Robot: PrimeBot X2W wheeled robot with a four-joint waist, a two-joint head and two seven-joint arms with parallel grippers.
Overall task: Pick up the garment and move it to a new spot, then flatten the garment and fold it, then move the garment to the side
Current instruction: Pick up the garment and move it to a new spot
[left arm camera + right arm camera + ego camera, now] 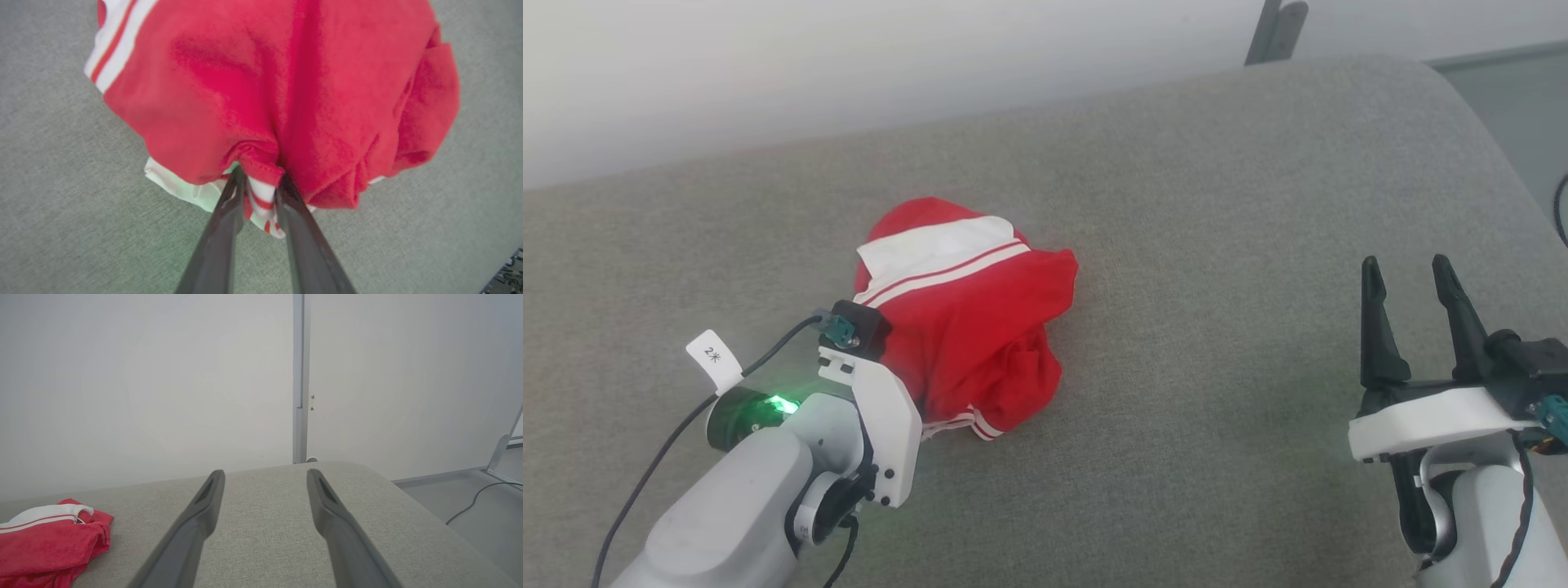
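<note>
One garment (286, 81) between left gripper (262, 175) fingers (220, 237)

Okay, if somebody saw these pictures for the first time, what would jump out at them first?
The bright red garment, bunched in a heap with white striped trim, in the middle of the grey padded surface. Next, the left gripper at the heap's near edge, its fingers either side of a striped hem fold. The right gripper stands open and apart at the lower right of the head view.
</note>
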